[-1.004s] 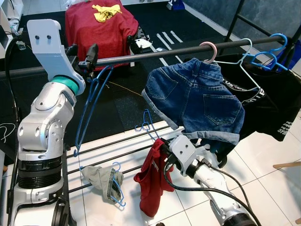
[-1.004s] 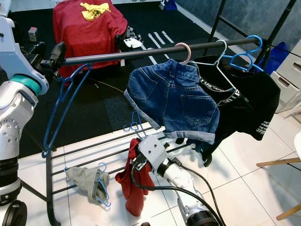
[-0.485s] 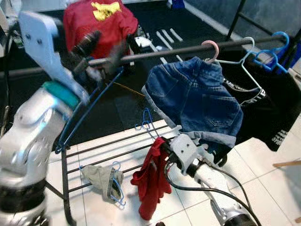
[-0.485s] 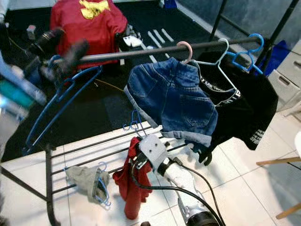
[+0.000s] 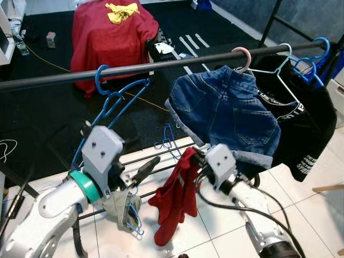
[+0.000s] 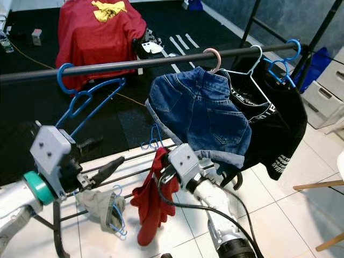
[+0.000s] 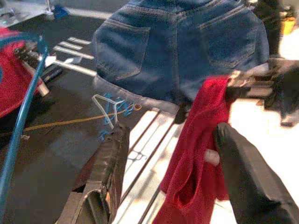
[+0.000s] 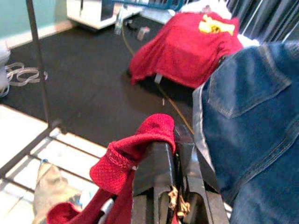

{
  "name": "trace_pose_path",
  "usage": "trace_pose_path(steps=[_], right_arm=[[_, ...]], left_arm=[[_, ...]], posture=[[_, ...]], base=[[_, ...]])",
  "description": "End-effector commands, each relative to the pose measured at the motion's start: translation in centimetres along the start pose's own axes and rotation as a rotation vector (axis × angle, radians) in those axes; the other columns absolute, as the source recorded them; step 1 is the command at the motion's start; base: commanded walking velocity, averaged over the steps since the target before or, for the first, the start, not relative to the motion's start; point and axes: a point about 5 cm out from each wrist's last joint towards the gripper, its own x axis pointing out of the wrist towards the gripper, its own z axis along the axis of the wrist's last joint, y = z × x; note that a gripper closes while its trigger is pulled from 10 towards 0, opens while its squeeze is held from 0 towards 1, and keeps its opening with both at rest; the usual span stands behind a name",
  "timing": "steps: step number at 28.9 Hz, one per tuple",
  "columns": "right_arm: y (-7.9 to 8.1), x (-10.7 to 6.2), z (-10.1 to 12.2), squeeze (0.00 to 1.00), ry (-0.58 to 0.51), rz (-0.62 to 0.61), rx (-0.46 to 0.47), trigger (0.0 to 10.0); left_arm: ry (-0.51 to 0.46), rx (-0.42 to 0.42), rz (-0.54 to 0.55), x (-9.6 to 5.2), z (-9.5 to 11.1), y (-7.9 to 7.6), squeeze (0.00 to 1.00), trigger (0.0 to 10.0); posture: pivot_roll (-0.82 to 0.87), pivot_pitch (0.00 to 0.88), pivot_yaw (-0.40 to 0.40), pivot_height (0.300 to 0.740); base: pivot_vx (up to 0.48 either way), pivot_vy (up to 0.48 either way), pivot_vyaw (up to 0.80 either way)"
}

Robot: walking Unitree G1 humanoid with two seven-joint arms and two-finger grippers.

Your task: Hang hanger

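Observation:
A blue hanger [image 5: 114, 101] hangs empty by its hook on the black rail [image 5: 172, 62], left of the other clothes. My left gripper [image 6: 101, 156] is low, below that hanger and near the lower rack bars, open with nothing between its fingers. My right gripper [image 5: 194, 159] is shut on a red garment [image 5: 174, 199], which droops below it in front of the rack. A pale blue hanger hook [image 5: 166, 143] sticks up just left of that garment. In the right wrist view the red cloth [image 8: 135, 154] lies over the closed fingers [image 8: 156, 168].
Denim shorts [image 5: 228, 115] on a pink hanger and a black shirt [image 5: 309, 126] on a white hanger fill the rail's right half, with blue hangers [image 5: 314, 56] at its end. A grey cloth on a blue hanger [image 5: 122, 207] lies on the lower bars. A red-draped object [image 5: 113, 32] stands behind.
My left arm has dropped from the rail to the lower rack, leaving the blue hanger hooked on the rail. The right gripper has lifted the red garment slightly.

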Motion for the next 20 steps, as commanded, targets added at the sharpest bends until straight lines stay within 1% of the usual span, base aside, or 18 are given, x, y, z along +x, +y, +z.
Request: trace_pose_path(steps=[1,2,3,5,6,7,9,10,11,12,13,14,15,16,17,18,20], right_arm=[[-0.7,-0.2,1.6,0.00,-0.055,-0.031,0.013,0.0],[-0.7,-0.2,1.6,0.00,-0.055,-0.031,0.013,0.0],[-0.9,-0.3,2.4,0.00,-0.080,-0.041,0.017,0.0],[-0.9,-0.3,2.4,0.00,-0.080,-0.041,0.017,0.0],[-1.1,-0.4,3.4,0.00,-0.108,-0.056,0.030,0.0],[-1.3,-0.4,4.8,0.00,-0.154,-0.073,0.036,0.0],[-1.3,-0.4,4.8,0.00,-0.154,-0.073,0.036,0.0],[-1.4,-0.5,5.8,0.00,-0.185,-0.083,0.041,0.0],[-1.4,-0.5,5.8,0.00,-0.185,-0.083,0.041,0.0],[-1.6,-0.6,6.9,0.00,-0.229,-0.123,0.047,0.0],[-1.8,-0.9,7.2,0.00,-0.245,-0.192,0.059,0.0],[-1.8,-0.9,7.2,0.00,-0.245,-0.192,0.059,0.0],[-1.9,-1.3,6.8,0.00,-0.232,-0.257,0.054,3.9],[-1.7,-1.9,6.2,0.00,-0.210,-0.309,0.065,10.0],[-1.7,-1.9,6.2,0.00,-0.210,-0.309,0.065,10.0],[-1.6,-2.2,5.7,0.00,-0.190,-0.335,0.071,10.0],[-1.2,-2.8,5.0,0.00,-0.147,-0.364,0.083,10.0]], left_arm=[[0.090,-0.015,0.117,-0.6,-2.5,0.8,0.00,10.0],[0.090,-0.015,0.117,-0.6,-2.5,0.8,0.00,10.0],[0.121,-0.037,0.177,-1.0,-3.4,1.2,0.00,10.0],[0.121,-0.037,0.177,-1.0,-3.4,1.2,0.00,10.0],[0.141,-0.046,0.224,-1.4,-3.9,1.4,0.00,10.0],[0.151,-0.047,0.244,-1.5,-4.3,1.2,0.00,10.0],[0.151,-0.047,0.244,-1.5,-4.3,1.2,0.00,10.0],[0.154,-0.046,0.252,-1.6,-4.4,1.0,0.00,10.0],[0.154,-0.046,0.252,-1.6,-4.4,1.0,0.00,10.0],[0.138,-0.052,0.254,-1.4,-4.3,0.6,0.00,10.0],[0.103,-0.064,0.259,-0.9,-3.7,0.4,0.00,10.0],[0.103,-0.064,0.259,-0.9,-3.7,0.4,0.00,10.0],[0.063,-0.074,0.267,-0.2,-2.9,0.3,0.00,10.0],[0.020,-0.080,0.269,0.4,-2.0,0.3,0.00,10.0],[0.020,-0.080,0.269,0.4,-2.0,0.3,0.00,10.0],[-0.006,-0.081,0.270,0.7,-1.5,0.3,0.00,10.0],[-0.034,-0.091,0.271,1.2,-1.2,0.3,0.00,10.0]], posture=[[-0.05,0.177,0.036,0.740],[-0.05,0.177,0.036,0.740],[-0.05,0.177,0.034,0.740],[-0.05,0.177,0.034,0.740],[-0.05,0.178,0.030,0.740],[-0.06,0.176,0.027,0.740],[-0.06,0.176,0.027,0.740],[-0.06,0.176,0.024,0.740],[-0.06,0.176,0.024,0.740],[-0.07,0.173,0.022,0.740],[-0.07,0.170,0.020,0.740],[-0.07,0.170,0.020,0.740],[-0.07,0.162,0.021,0.740],[-0.07,0.158,0.024,0.740],[-0.07,0.158,0.024,0.740],[-0.07,0.158,0.024,0.740],[-0.09,0.150,0.026,0.740]], base=[[0.000,0.000,0.00],[0.000,0.000,0.00],[0.000,0.000,0.00],[0.000,0.000,0.00],[0.000,0.000,0.00],[0.000,0.000,0.00],[0.000,0.000,0.00],[0.000,0.000,0.00],[0.000,0.000,0.00],[0.000,0.000,0.00],[0.000,0.000,0.00],[0.000,0.000,0.00],[0.000,0.000,0.00],[0.000,0.000,0.00],[0.000,0.000,0.00],[0.000,0.000,0.00],[0.000,0.000,0.00]])
